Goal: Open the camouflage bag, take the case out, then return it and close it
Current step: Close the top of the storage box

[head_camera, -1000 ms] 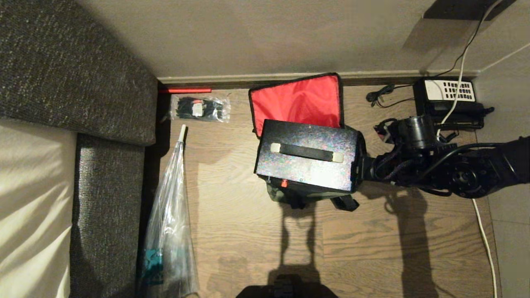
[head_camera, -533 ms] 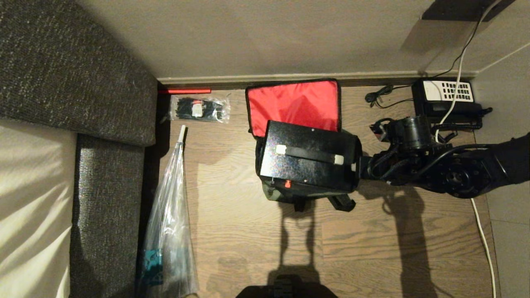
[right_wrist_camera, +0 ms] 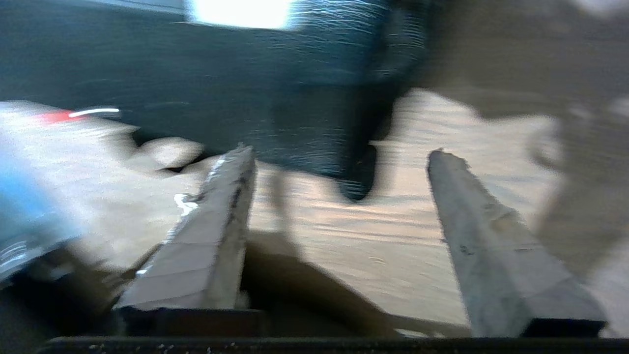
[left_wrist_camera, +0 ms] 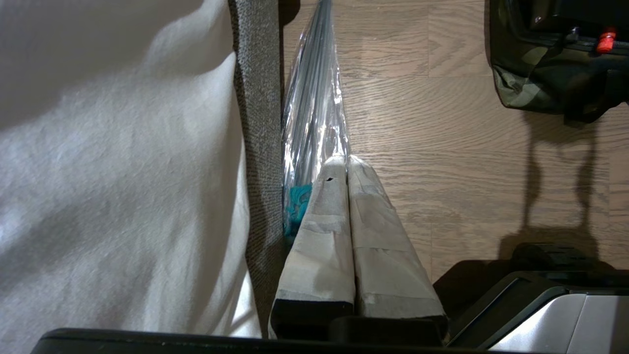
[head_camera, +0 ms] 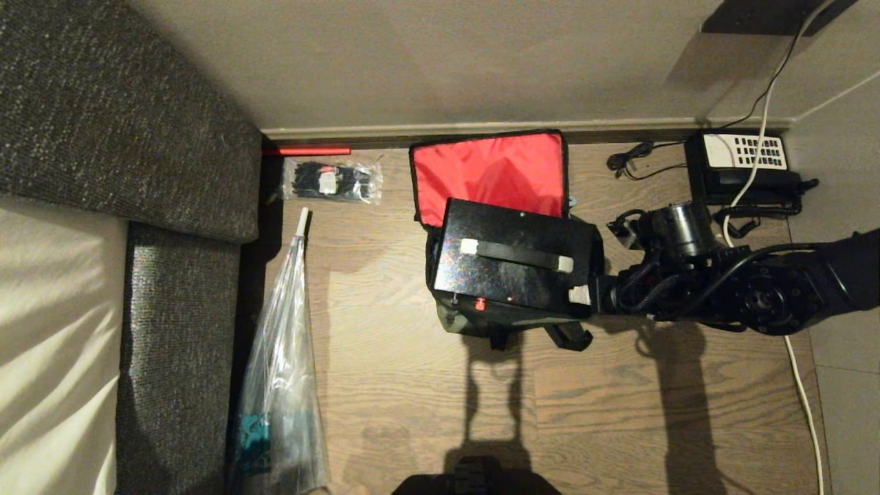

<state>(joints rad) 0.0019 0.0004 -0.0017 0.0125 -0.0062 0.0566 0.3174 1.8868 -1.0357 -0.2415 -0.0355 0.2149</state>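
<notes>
- Head view: the black speckled hard case (head_camera: 512,265) with its black top handle sits in the open mouth of the boxy camouflage bag (head_camera: 474,323), not fully sunk; the bag's lower edge and black straps show beneath it on the wooden floor (head_camera: 412,385).
- The bag's red-lined lid (head_camera: 491,172) is thrown back toward the wall behind the case.
- The right pincer (head_camera: 581,295) is at the case's right end, near its lower corner; in the right wrist view its fingers (right_wrist_camera: 216,231) are spread apart with only floor between them, pinching nothing.
- Judged step: the case is being returned to the bag and has just been let go. Next, the case likely needs seating deeper, then the lid must be brought forward over it and zipped.
- The left pincer (left_wrist_camera: 346,236) is parked high by the grey fabric sofa (head_camera: 179,330), fingers pressed together, beside a clear plastic-wrapped umbrella (head_camera: 282,385).
- Edges: the skirting and wall lie just behind the lid, so there is little room to reach it from behind.
- A black desk telephone with white keypad (head_camera: 746,168) and its cables lie near the right arm; a white cable (head_camera: 804,405) trails beside it and could snag.
- Open floor lies in front of the bag; a small clear packet of black ties (head_camera: 330,180) rests well to the left.
</notes>
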